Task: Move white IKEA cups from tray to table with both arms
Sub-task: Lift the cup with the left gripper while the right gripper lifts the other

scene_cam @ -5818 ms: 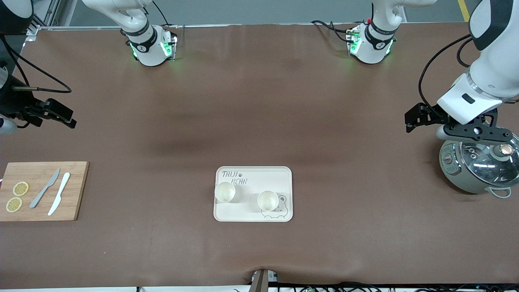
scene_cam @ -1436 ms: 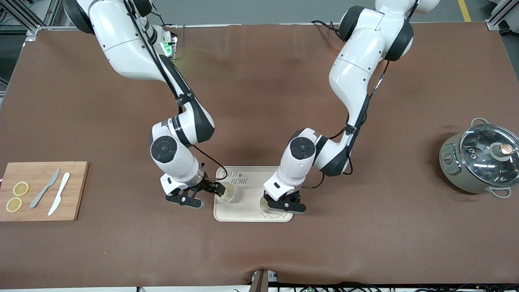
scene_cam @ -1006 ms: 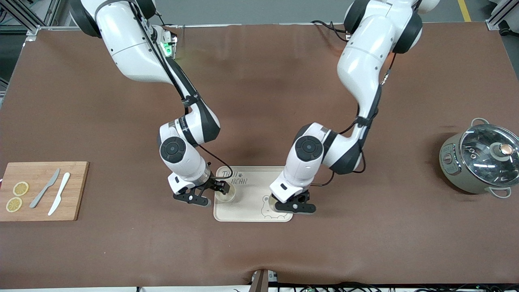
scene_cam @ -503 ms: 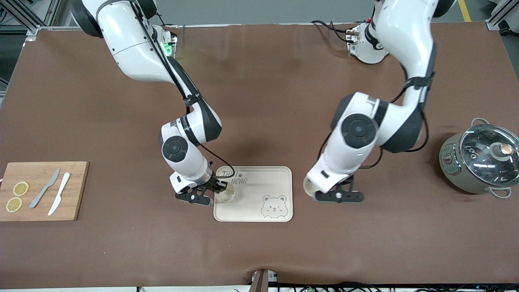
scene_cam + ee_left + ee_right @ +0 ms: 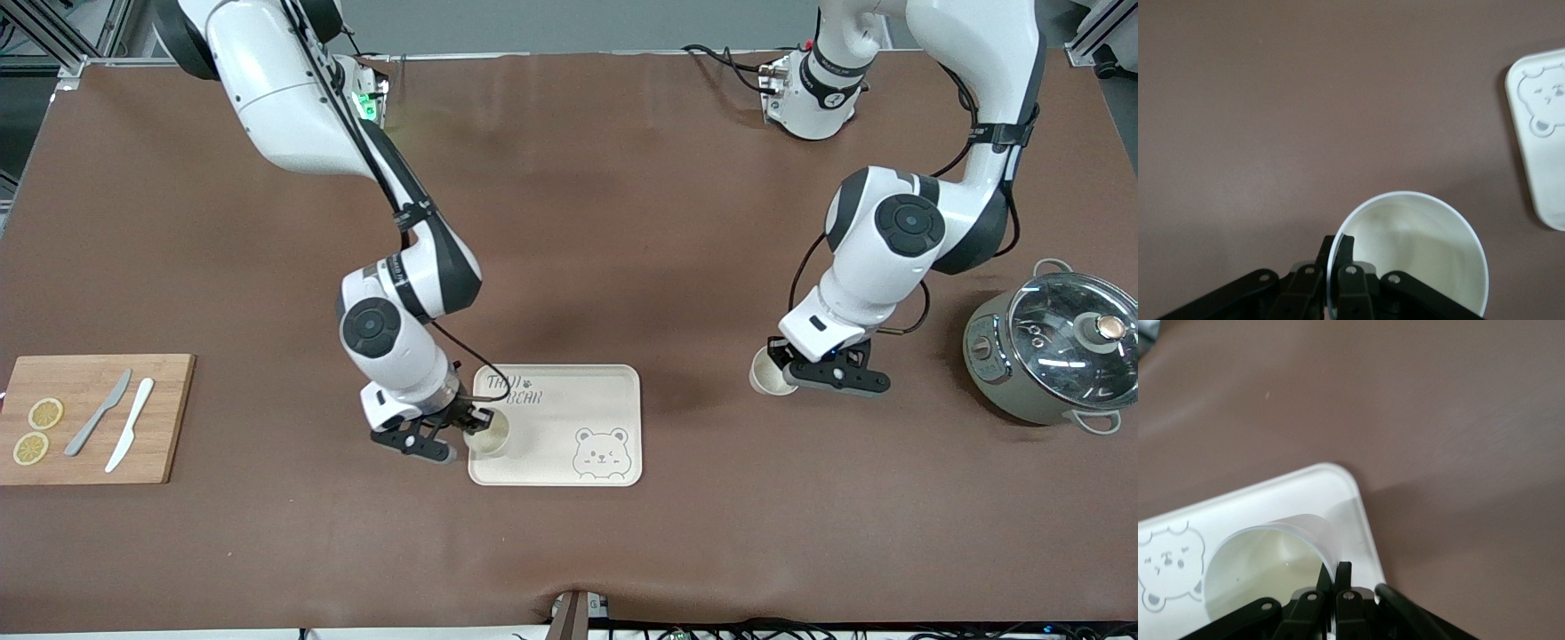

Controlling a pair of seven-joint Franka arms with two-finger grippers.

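Note:
Two small cream-white cups, each held by its rim. My right gripper (image 5: 468, 425) is shut on one cup (image 5: 487, 436) at the edge of the bear-printed tray (image 5: 569, 400) toward the right arm's end. The right wrist view shows its fingers (image 5: 1336, 577) pinching that cup's wall (image 5: 1265, 567) above the tray (image 5: 1338, 493). My left gripper (image 5: 782, 366) is shut on the other cup (image 5: 765, 375) over bare table between the tray and the pot. The left wrist view shows its fingers (image 5: 1338, 250) clamped on the rim of that cup (image 5: 1418, 253), with the tray (image 5: 1545, 133) off to one side.
A metal pot with a glass lid (image 5: 1058, 351) stands at the left arm's end, close to the left gripper. A wooden cutting board (image 5: 98, 418) with lemon slices and two knives lies at the right arm's end.
My left arm has carried its cup off the tray toward the left arm's end, near the pot. My right gripper has shifted its cup slightly toward the tray's edge.

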